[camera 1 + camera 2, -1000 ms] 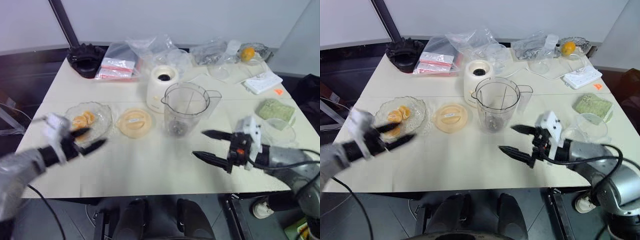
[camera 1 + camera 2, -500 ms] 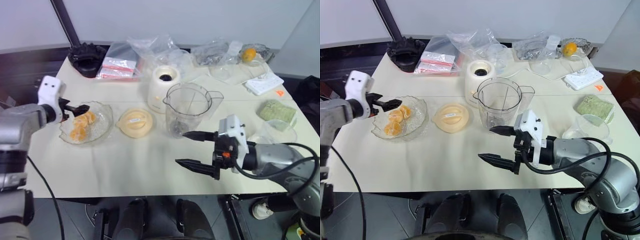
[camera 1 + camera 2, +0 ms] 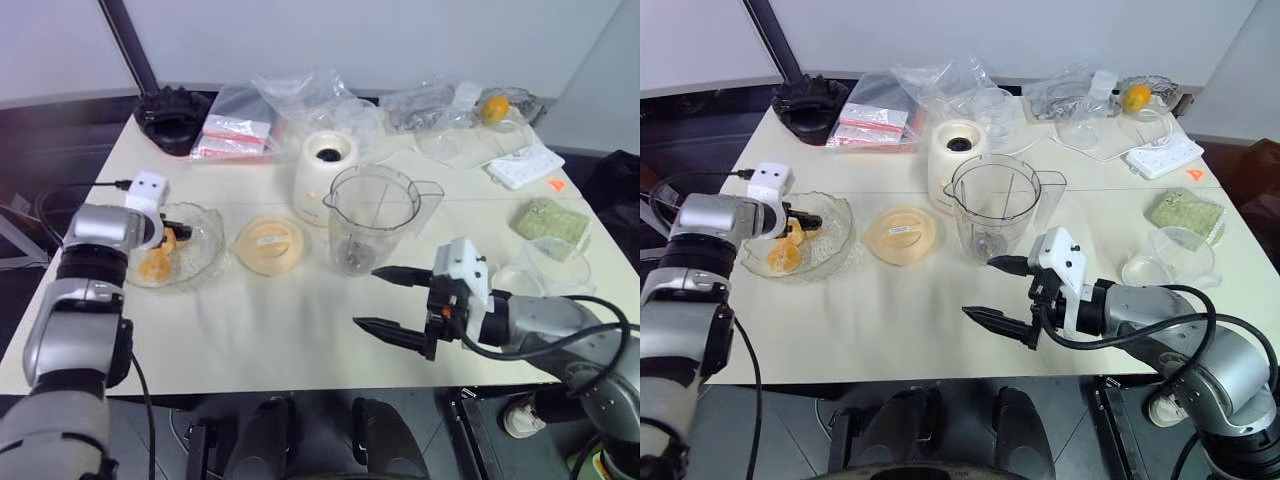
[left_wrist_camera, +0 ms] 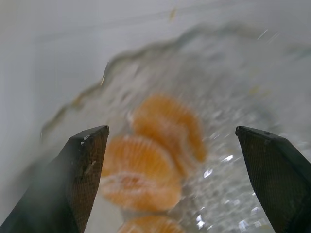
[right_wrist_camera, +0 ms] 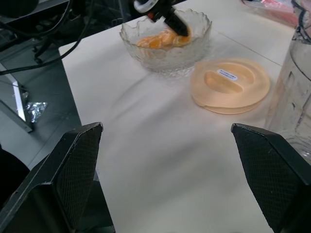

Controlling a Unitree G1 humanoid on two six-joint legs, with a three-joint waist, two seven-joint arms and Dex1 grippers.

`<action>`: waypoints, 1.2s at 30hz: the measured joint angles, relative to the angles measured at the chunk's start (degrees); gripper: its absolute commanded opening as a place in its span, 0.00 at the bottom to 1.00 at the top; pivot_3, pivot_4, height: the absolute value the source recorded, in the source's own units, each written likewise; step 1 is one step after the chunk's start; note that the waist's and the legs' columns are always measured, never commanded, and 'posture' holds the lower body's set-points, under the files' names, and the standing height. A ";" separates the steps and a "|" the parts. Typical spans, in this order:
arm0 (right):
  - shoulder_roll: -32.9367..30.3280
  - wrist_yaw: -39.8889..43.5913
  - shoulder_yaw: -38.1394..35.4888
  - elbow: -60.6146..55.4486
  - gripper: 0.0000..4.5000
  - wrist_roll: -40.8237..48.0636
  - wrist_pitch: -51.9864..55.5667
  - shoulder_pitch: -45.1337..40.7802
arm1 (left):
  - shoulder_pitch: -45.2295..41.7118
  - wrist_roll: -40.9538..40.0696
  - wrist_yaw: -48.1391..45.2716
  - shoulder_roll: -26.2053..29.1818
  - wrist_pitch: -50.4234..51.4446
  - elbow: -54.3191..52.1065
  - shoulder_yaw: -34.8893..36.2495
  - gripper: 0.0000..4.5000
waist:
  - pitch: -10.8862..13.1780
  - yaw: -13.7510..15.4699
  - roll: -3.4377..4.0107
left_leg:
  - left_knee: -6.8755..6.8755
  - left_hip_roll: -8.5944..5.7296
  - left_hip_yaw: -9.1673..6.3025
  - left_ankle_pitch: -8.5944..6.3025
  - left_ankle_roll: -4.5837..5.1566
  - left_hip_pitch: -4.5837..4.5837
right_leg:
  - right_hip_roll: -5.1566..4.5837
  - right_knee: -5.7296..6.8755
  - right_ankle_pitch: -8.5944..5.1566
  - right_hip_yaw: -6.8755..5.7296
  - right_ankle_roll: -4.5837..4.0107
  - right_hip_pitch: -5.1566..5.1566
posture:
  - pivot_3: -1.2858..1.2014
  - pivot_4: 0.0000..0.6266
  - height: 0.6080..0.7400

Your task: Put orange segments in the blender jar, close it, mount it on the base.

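While glass bowl (image 3: 835, 235) holds orange segments (image 3: 783, 253), blender jar (image 3: 992, 205) empty

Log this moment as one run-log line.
step: reaching for orange segments | left gripper: open, over glass bowl | right gripper: open, empty | blender jar: empty, lid off, beside base

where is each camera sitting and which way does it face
Left and right eye views: on the head, looking forward and down over the table; both arms show, left gripper in the glass bowl, right gripper before the blender jar.
Left wrist view: on the left wrist, looking along its open jaws at the orange segments.
Right wrist view: on the right wrist, looking across the table past its open jaws at the lid.
Shared: both wrist views show the bowl and segments.
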 measured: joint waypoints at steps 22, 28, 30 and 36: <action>0.12 -3.18 0.64 -0.92 1.00 -0.11 -0.03 0.59 | -2.48 5.63 0.34 -3.82 -6.68 9.80 0.27 0.97 | -0.01 0.12 -0.06 | 0.22 -0.02 -0.01 -0.01 -0.02 -0.05 | -0.27 0.03 0.01 0.01 0.00 0.04 | 0.52 0.24 1.00; 0.14 -4.13 1.07 -0.92 1.00 -0.12 -0.03 0.42 | -2.82 6.52 -0.32 -4.42 -7.78 11.12 0.26 0.44 | -0.02 0.06 -0.06 | 0.25 -0.03 -0.01 -0.01 -0.01 -0.05 | -0.26 0.04 0.02 0.01 0.01 0.05 | 0.52 0.24 1.00; 0.15 -4.44 1.29 -0.92 1.00 -0.12 -0.03 0.39 | -2.82 6.74 -0.57 -4.45 -7.70 11.37 0.27 0.23 | -0.02 -0.04 -0.06 | 0.25 -0.02 -0.01 -0.01 -0.01 -0.05 | -0.26 0.04 0.02 0.01 0.02 0.05 | 0.52 0.24 1.00; 0.15 -4.52 1.54 -0.92 1.00 -0.31 -0.11 0.42 | -2.54 7.39 -1.15 -3.38 -5.41 10.13 0.32 0.23 | -0.02 -0.07 -0.06 | 0.27 -0.03 0.00 -0.01 -0.01 -0.06 | -0.24 0.05 0.02 0.01 0.02 0.05 | 0.52 0.24 1.00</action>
